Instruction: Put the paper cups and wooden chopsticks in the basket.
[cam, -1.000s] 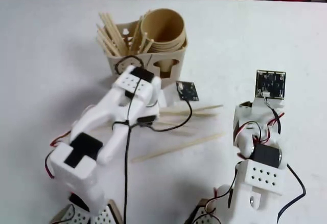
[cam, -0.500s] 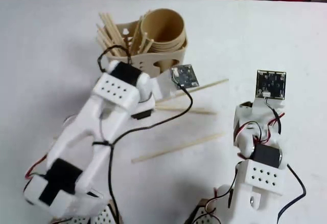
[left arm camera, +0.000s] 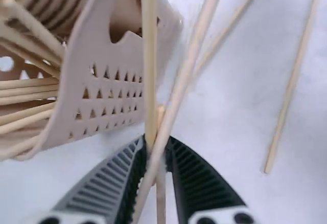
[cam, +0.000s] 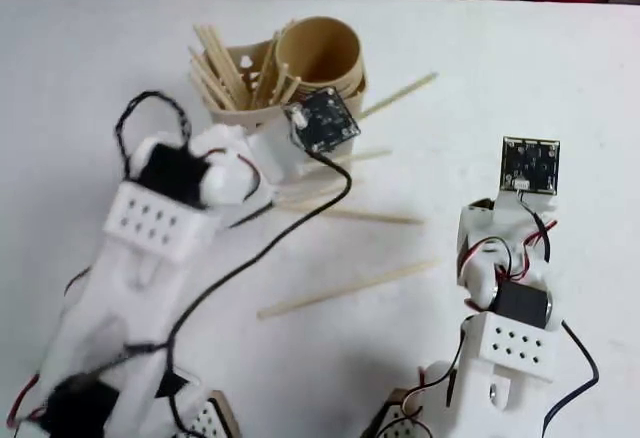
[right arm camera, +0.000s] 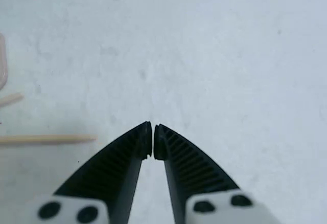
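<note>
My left gripper [left arm camera: 156,157] is almost closed. Its ribbed jaws pinch a small bundle of wooden chopsticks [left arm camera: 176,96] that cross each other as they rise out of the grip. I count at least two, and I can't tell whether a shorter piece behind them is a third. In the left wrist view the bundle sits right against the perforated wall of the basket [left arm camera: 102,96].

From the high view, my left arm [cam: 150,218] runs from the lower left of the frame up to the basket, which sits upper centre on the white table [cam: 520,78]. One held stick [cam: 400,95] pokes out toward the upper right, past the basket's corner. The stacked paper cups [cam: 320,50] stand in the basket's right half. A fan of sticks [cam: 222,63] fills its left half.

Loose chopsticks lie on the table below the basket. The longest one [cam: 345,291] slants across the centre of the frame, and a shorter one [cam: 370,216] lies above it.

My right gripper [right arm camera: 152,142] has its jaw tips touching with nothing between them, over bare table. The right arm [cam: 505,288] sits at the lower right of the high view.
</note>
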Robot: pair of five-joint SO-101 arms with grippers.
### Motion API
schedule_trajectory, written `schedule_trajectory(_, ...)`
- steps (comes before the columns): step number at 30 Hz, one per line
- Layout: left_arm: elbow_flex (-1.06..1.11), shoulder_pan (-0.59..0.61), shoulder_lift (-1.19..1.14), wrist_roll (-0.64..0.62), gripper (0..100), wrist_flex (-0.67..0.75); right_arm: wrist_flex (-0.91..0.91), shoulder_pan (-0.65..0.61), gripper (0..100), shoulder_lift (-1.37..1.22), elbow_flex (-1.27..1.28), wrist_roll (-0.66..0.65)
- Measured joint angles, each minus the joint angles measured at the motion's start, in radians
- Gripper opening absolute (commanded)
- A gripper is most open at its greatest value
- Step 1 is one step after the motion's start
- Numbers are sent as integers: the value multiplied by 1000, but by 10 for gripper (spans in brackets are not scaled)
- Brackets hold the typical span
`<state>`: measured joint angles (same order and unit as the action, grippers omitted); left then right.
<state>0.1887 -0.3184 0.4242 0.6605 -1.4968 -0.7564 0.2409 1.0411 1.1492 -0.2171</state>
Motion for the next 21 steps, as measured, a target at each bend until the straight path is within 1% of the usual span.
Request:
schedule_trajectory(4, 0, 2, 95, -74, 23, 44, 0, 0, 25, 0, 0, 0)
schedule_trajectory(7, 0, 3, 124, -135, 23, 100, 0, 0, 25, 0, 8, 0)
schedule_trajectory(12, 0, 2, 127, -236, 23, 216, 0, 0, 25, 0, 14, 0)
schedule_trajectory(17, 0, 2, 127, -316, 22, 364, 0, 0, 25, 0, 14, 0)
schedule_trajectory(21, -54, -35, 127, -358, 22, 414, 0, 0, 25, 3, 14, 0)
